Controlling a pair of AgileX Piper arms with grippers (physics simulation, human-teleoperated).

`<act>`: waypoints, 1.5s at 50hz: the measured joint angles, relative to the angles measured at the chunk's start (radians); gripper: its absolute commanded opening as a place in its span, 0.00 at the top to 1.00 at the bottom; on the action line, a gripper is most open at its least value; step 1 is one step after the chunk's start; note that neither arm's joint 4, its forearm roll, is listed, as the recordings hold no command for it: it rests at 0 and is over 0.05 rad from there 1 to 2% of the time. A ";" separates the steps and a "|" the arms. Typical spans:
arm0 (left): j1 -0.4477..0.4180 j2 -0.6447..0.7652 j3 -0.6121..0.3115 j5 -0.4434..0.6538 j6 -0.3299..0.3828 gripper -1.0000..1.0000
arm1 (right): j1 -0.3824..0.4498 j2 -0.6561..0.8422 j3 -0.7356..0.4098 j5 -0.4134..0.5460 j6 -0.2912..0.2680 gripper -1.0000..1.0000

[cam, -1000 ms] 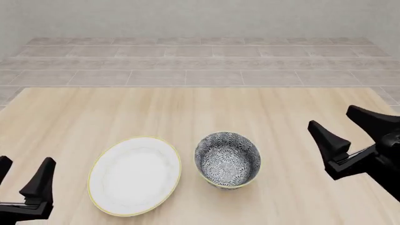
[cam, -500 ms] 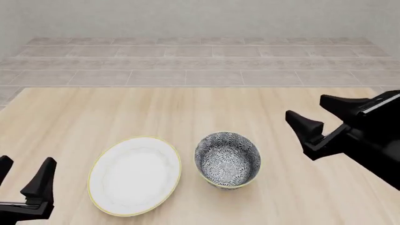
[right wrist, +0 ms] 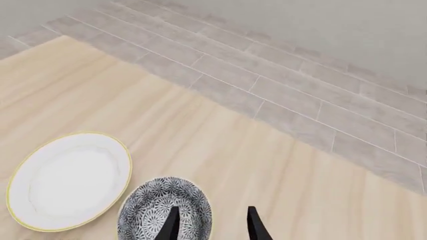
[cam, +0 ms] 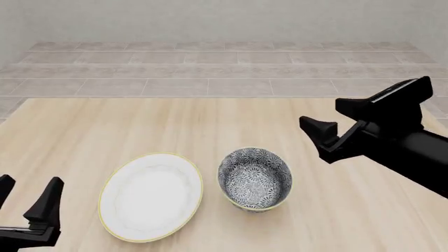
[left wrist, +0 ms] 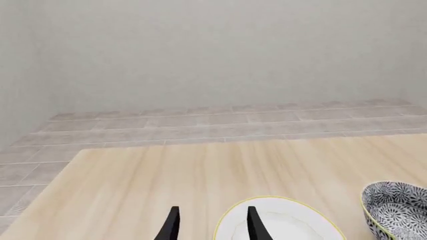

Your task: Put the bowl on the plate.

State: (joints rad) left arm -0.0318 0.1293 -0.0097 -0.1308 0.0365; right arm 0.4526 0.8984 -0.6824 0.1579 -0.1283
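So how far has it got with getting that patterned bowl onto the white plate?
Nothing is done yet: the deep blue-and-white floral ceramic bowl sits on the wooden table, beside the wide white yellow-rimmed plate, not on it. In hand: the right gripper, open and empty, is above the table near the bowl. The left gripper waits open near the plate. Left: grasp, lift, place.

The bowl (cam: pixel 255 178) carries a dense dark blue-and-white floral pattern inside and out, edged with a pale yellowish rim. The plate (cam: pixel 151 196) is plain white with a thin yellow rim. The worktop (cam: pixel 140 126) is pale wood with soft grain streaks. Both grippers' fingers (cam: pixel 43 202) are matte black. The floor (cam: pixel 210 68) has grey tiles.
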 measured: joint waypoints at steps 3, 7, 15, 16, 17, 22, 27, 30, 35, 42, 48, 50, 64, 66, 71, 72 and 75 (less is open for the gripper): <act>0.000 0.005 0.001 -0.005 0.000 0.00 | -0.002 0.006 -0.007 0.006 -0.005 0.00; -0.001 0.012 0.002 -0.012 0.001 0.00 | -0.006 0.014 -0.015 0.013 -0.011 0.00; -0.001 0.018 0.002 -0.019 0.001 0.00 | -0.012 0.032 -0.022 0.021 -0.022 0.00; -0.001 0.017 0.002 -0.019 0.001 0.00 | -0.012 0.035 -0.022 0.021 -0.023 0.00; -0.001 0.017 0.002 -0.019 0.001 0.00 | -0.013 0.038 -0.022 0.021 -0.025 0.00; -0.001 0.017 0.002 -0.018 0.001 0.00 | -0.013 0.054 -0.020 0.019 -0.030 0.00; -0.001 0.017 0.002 -0.019 0.002 0.00 | -0.014 0.073 -0.016 0.014 -0.033 0.00; -0.001 0.015 0.002 -0.018 0.001 0.00 | -0.014 0.085 -0.013 0.009 -0.034 0.00; -0.001 0.012 0.003 -0.015 0.001 0.00 | -0.015 0.103 -0.008 -0.001 -0.034 0.00; -0.001 0.010 0.003 -0.013 0.001 0.00 | -0.015 0.125 0.000 -0.017 -0.033 0.00; -0.001 0.013 0.003 -0.016 0.002 0.00 | -0.017 0.143 0.003 -0.030 -0.032 0.00; -0.001 0.015 0.003 -0.017 0.002 0.00 | -0.018 0.149 0.004 -0.035 -0.031 0.00; -0.001 0.018 0.004 -0.020 0.003 0.00 | -0.024 0.195 0.014 -0.074 -0.027 0.00; -0.001 0.017 0.003 -0.018 0.003 0.00 | -0.026 0.202 0.015 -0.079 -0.027 0.00; -0.001 0.004 0.001 -0.003 0.003 0.00 | -0.030 0.222 0.018 -0.095 -0.030 0.00; -0.001 0.001 0.000 0.001 0.003 0.00 | -0.031 0.227 0.019 -0.098 -0.030 0.00; -0.001 -0.007 -0.001 0.010 0.004 0.00 | -0.034 0.239 0.021 -0.108 -0.031 0.00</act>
State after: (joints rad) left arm -0.0329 0.1227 -0.0107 -0.1212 0.0401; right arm 0.4189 1.1372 -0.6615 0.0500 -0.1589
